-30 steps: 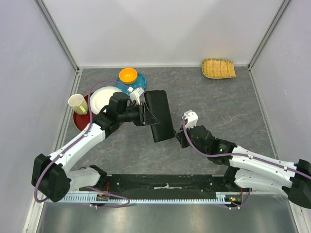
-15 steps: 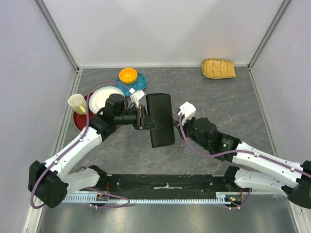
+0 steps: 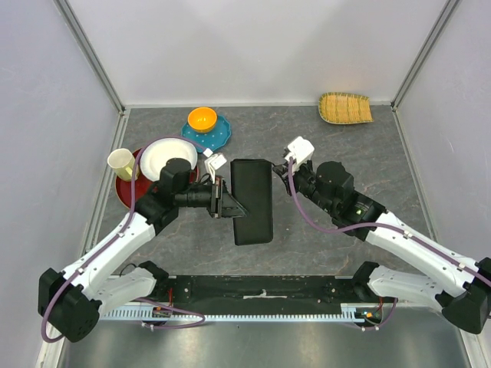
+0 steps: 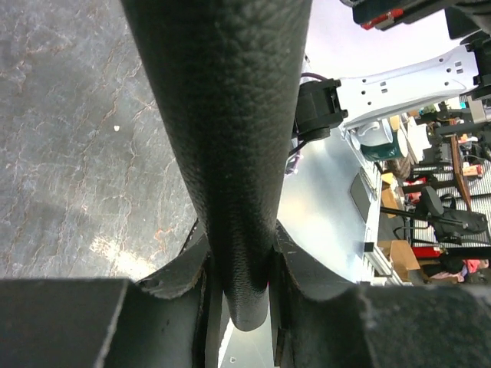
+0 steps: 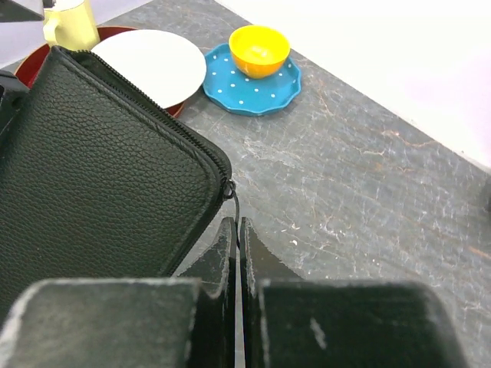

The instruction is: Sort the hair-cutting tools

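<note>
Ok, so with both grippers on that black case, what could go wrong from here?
The right gripper pinches only the thin zipper pull, so the pull may slip out once it is tugged. The left gripper clamps just one edge of the case, so the case could twist or slide free under that tug. If it swings, the white plate and the cup sit close by.

Blk zip case is seen centre; orange bowl on blue plate; white plate, cup on red plate; wicker tray far R.
</note>
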You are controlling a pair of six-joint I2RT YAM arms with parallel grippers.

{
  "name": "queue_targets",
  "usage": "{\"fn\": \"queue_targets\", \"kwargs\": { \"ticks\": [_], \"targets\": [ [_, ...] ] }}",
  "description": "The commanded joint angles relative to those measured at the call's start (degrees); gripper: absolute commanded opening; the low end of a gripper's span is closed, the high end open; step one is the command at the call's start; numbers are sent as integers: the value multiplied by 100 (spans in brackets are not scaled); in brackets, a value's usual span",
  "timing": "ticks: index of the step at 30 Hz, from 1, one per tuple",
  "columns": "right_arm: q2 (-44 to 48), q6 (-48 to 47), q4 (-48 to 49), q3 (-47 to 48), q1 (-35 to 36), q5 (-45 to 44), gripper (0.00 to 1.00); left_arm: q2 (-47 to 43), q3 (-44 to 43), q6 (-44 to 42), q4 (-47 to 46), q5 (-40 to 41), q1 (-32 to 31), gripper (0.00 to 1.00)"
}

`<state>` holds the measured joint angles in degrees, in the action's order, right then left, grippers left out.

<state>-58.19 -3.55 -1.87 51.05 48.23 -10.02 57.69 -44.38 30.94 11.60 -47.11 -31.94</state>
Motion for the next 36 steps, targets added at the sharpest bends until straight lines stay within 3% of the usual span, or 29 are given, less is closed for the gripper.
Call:
{"fn": "queue_targets", "kwargs": {
  "ticks": [1,14,23,36],
  "targets": [
    [36,-707,495,590,-471,456,0,-241,105,-299,44,-632,-58,2],
    [-570,-3185,-928,1838,-911,1213,0,576,-791,-1581,1336,-140,-136,2],
    [-764,-4591,-1210,2295,-1017,1616,0,1253,-1213,-2241,1881,-123,-268,2],
    [-1185,-4997,-1764,2805,-1008,3075,0,1895,-1758,-2619,2215,88,-822,2]
  ]
}}
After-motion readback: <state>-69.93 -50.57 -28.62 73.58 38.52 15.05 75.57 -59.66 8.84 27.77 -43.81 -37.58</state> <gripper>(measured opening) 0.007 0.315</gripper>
